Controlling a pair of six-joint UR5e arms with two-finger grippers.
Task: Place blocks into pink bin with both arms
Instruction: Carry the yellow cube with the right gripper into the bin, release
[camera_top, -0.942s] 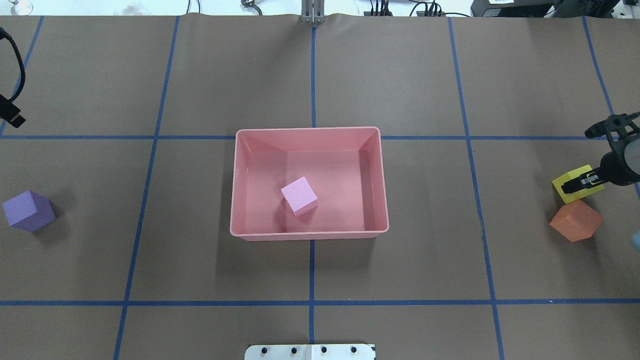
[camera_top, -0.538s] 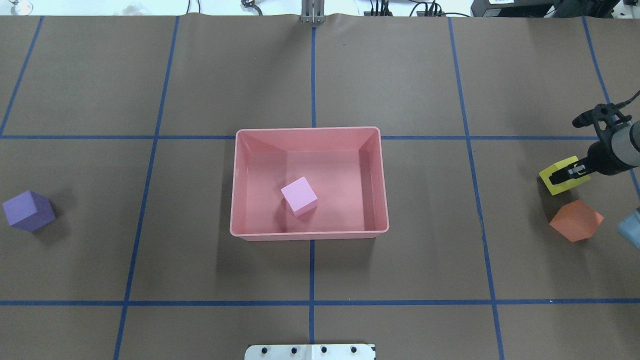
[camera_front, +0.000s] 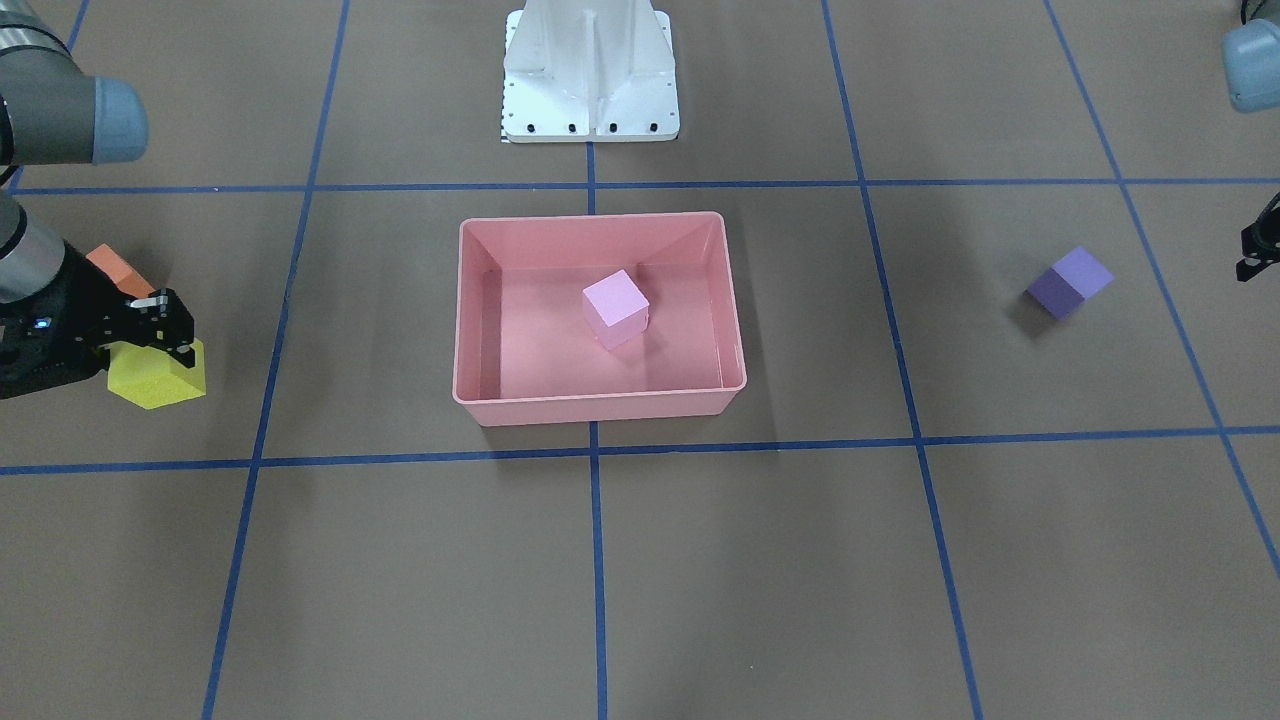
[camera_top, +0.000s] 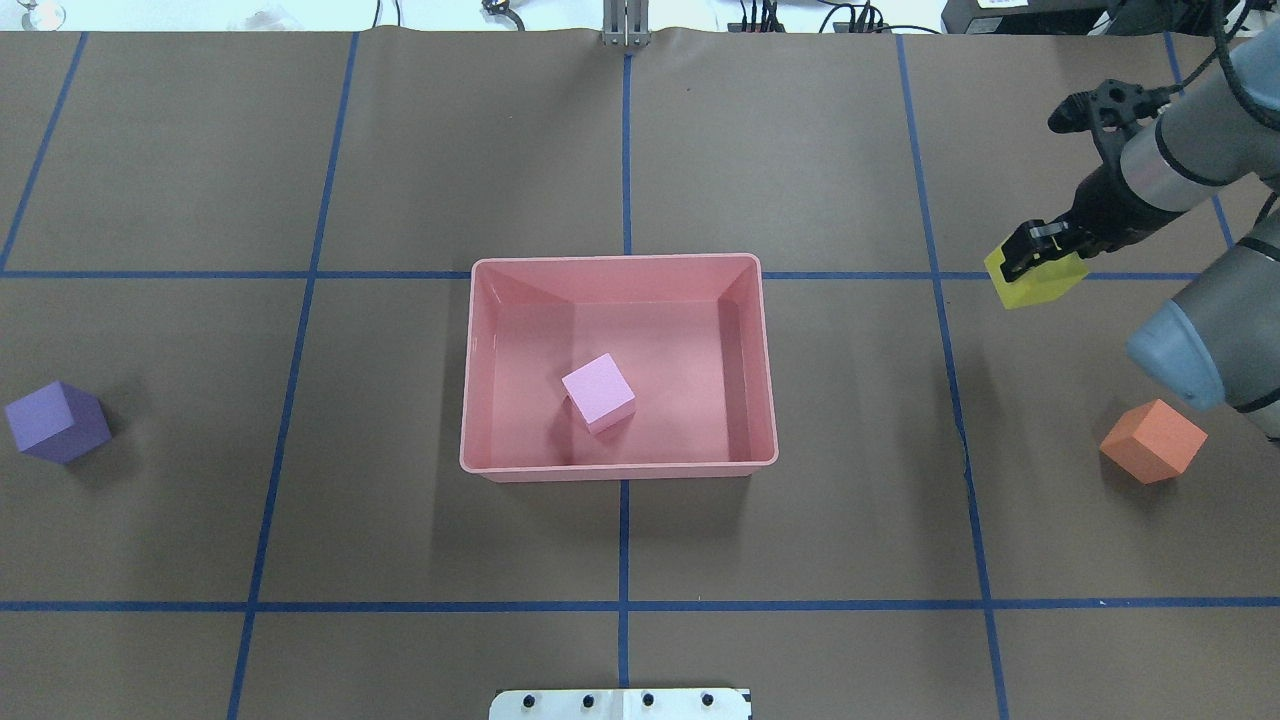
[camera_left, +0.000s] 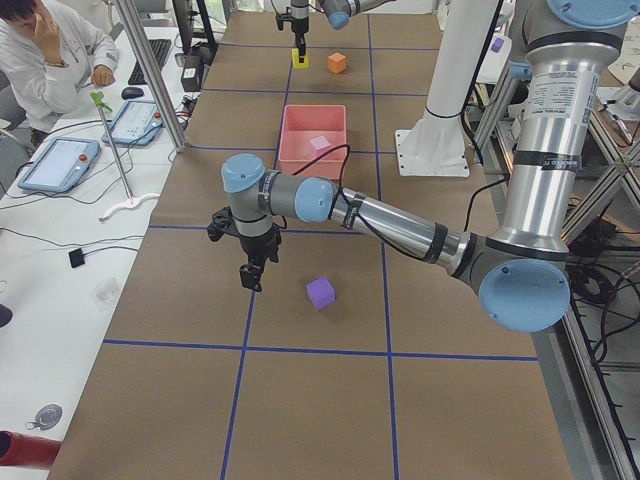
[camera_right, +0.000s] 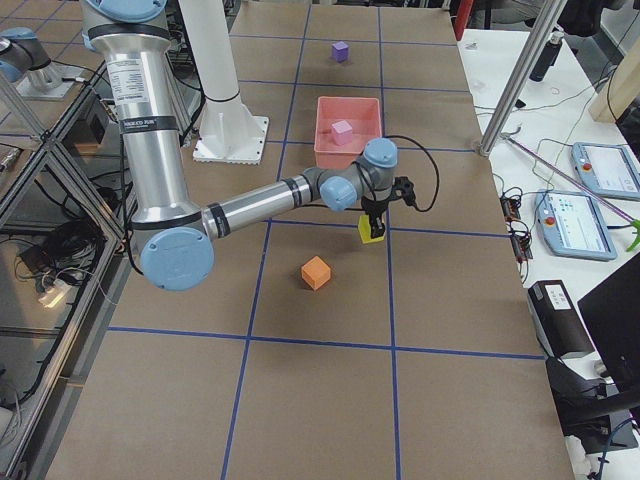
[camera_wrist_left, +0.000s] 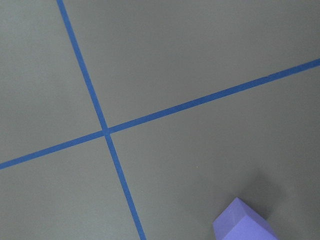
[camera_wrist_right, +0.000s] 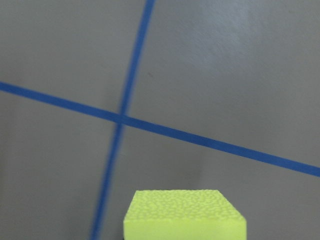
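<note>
My right gripper (camera_top: 1036, 260) is shut on the yellow block (camera_top: 1040, 285) and holds it above the table, to the right of the pink bin (camera_top: 620, 466). The yellow block also shows in the right wrist view (camera_wrist_right: 185, 215). The pale pink-lilac block (camera_top: 598, 392) lies inside the bin. The orange block (camera_top: 1152, 441) sits on the table at the right. The purple block (camera_top: 55, 422) sits at the far left. My left gripper (camera_left: 251, 274) hangs above the table near the purple block (camera_left: 320, 292); it is open.
The white robot base (camera_front: 590, 70) stands behind the bin. Blue tape lines cross the brown table cover. A person (camera_left: 50, 50) sits at a side desk with tablets in the exterior left view.
My right gripper has lifted the yellow block away from the orange block and carried it up and towards the far side and the bin. The left arm has left the overhead view.
</note>
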